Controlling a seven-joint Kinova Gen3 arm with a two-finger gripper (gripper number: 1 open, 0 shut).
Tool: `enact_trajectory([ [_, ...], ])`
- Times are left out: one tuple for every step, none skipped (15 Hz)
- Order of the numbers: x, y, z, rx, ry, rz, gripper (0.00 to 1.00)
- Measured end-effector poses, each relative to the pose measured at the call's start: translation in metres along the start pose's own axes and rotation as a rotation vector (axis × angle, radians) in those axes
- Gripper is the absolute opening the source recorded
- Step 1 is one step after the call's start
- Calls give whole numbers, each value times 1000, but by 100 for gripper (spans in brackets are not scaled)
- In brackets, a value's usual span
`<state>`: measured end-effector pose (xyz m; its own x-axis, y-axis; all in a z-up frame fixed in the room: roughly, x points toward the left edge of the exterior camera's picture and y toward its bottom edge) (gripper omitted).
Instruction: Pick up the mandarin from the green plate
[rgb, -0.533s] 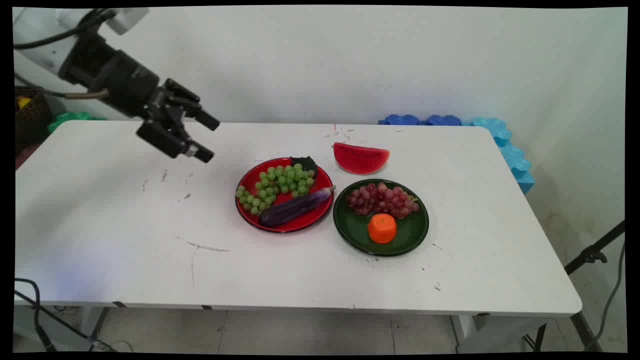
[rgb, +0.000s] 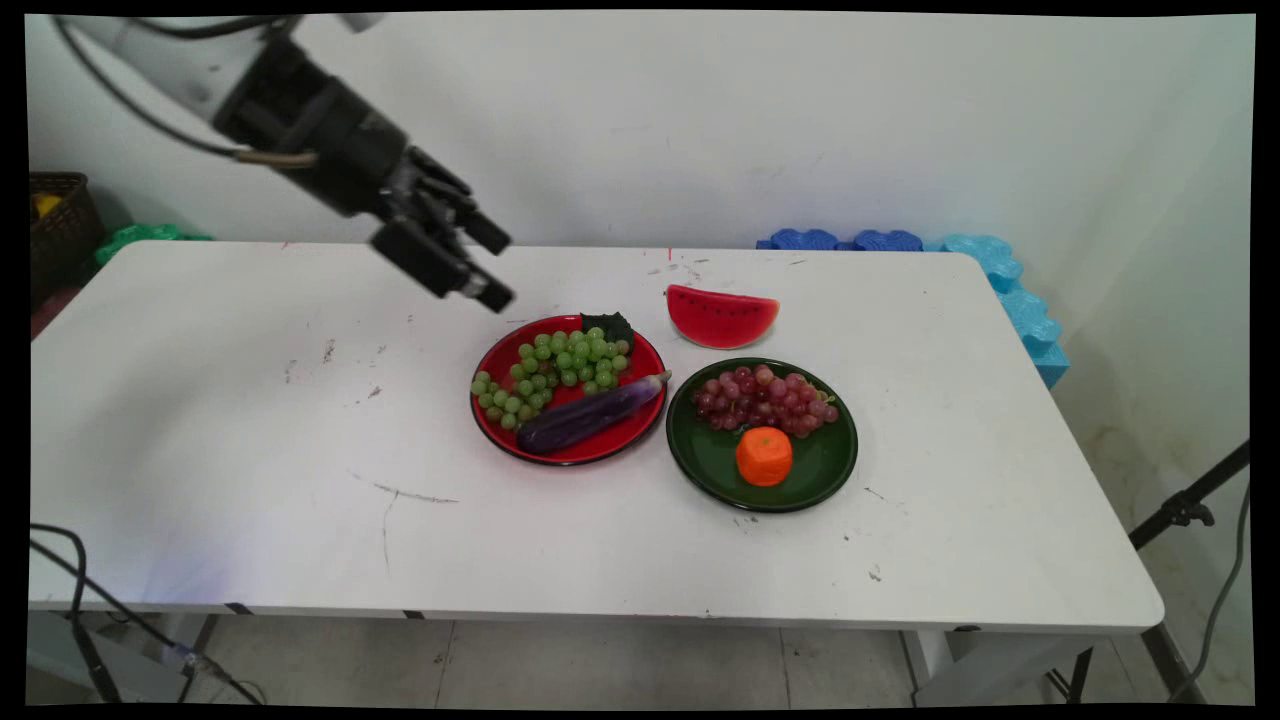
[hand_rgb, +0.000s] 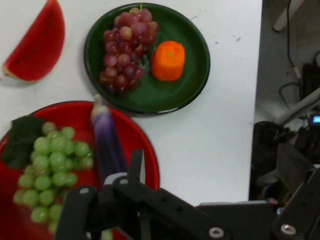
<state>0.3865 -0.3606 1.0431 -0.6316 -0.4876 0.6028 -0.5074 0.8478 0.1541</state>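
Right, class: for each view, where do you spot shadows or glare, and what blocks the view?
Main view: soft light, faint shadows along the near rims of the red plate and green plate, none distinct under the gripper. Hand view: slight sheen on the green plate's rim; the gripper's linkage hides the eggplant's lower end.

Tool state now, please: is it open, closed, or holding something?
Tool: open and holding nothing, in the air near the far-left rim of the red plate with the green grapes.
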Motion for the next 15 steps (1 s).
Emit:
enact_trajectory([
  [13, 4, 8, -6, -7, -19, 100],
  [24, 7, 16, -10, -13, -31, 100],
  [37, 11, 27, -14, -23, -41, 100],
  [48, 15, 39, -16, -32, -47, 100],
  [58, 18, 50, -16, -43, -49, 100],
  [64, 20, 58, -14, -48, -50, 100],
  [71, 23, 70, -12, -58, -52, 100],
  [80, 27, 86, -12, -70, -52, 100],
  [87, 30, 102, -9, -83, -50, 100],
  [92, 33, 116, -7, -94, -48, 100],
  [97, 36, 132, -4, -108, -48, 100],
  [101, 38, 149, 0, -122, -47, 100],
  [104, 40, 163, 2, -133, -46, 100],
  [105, 41, 172, 5, -140, -45, 100],
  [106, 42, 185, 9, -151, -42, 100],
])
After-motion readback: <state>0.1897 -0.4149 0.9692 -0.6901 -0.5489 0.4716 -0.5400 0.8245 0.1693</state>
